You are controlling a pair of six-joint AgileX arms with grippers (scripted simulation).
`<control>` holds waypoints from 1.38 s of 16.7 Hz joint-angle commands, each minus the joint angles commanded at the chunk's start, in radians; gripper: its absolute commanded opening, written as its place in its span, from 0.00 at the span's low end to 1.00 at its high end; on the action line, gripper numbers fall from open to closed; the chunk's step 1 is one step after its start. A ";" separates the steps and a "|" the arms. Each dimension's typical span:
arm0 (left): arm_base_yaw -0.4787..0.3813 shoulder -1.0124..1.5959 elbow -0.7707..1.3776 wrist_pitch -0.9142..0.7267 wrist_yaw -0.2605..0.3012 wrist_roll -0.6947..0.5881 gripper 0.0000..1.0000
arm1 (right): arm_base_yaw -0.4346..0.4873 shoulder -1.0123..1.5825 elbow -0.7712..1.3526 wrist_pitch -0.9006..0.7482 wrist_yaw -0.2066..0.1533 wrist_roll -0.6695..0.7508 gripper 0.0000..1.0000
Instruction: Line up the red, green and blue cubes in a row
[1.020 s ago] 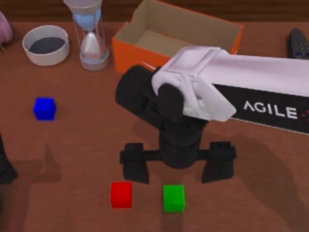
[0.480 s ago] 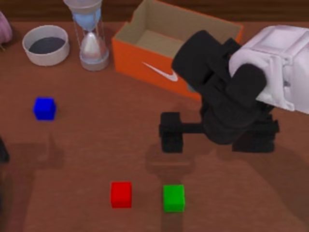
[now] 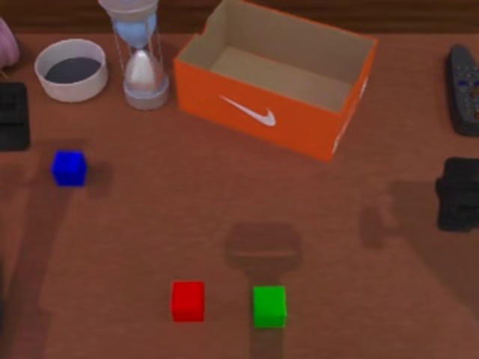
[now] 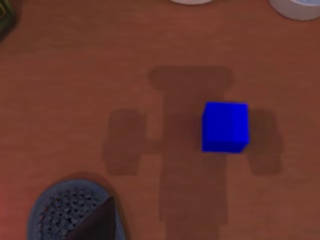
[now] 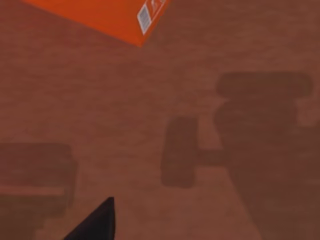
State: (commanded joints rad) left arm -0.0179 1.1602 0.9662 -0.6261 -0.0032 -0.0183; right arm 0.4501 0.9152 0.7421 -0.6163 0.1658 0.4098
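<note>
Top view: we record the red cube [image 3: 187,301] and green cube [image 3: 269,306] side by side near the front edge, apart, and the blue cube [image 3: 69,167] alone at the table's left. Our left gripper [image 3: 13,115] shows at the left edge, our right gripper [image 3: 458,194] at the right edge; both grippers' fingers are spread. An orange shoebox [image 3: 254,112], hourglass [image 3: 140,60] and white bowl [image 3: 72,69] stand at the back.

Left wrist view: blue cube [image 4: 225,126] on bare table, untouched.

Right wrist view: a shoebox corner [image 5: 115,20] and shadows only.
</note>
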 joint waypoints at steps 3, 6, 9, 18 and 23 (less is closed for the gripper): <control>-0.012 0.345 0.252 -0.177 -0.003 -0.002 1.00 | -0.134 -0.293 -0.249 0.146 -0.012 -0.131 1.00; -0.024 0.626 0.479 -0.331 -0.004 -0.006 1.00 | -0.250 -0.540 -0.458 0.294 -0.044 -0.243 1.00; -0.034 0.848 0.679 -0.451 -0.001 -0.012 1.00 | -0.341 -0.715 -0.608 0.433 -0.091 -0.328 1.00; -0.044 1.095 0.918 -0.574 0.007 -0.018 1.00 | -0.440 -0.915 -0.742 0.616 -0.166 -0.410 1.00; -0.042 1.106 0.883 -0.531 0.007 -0.015 1.00 | -0.440 -0.915 -0.742 0.616 -0.166 -0.410 1.00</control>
State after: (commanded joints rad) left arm -0.0594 2.2660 1.8496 -1.1575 0.0037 -0.0331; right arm 0.0100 0.0000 0.0000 0.0000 0.0000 0.0000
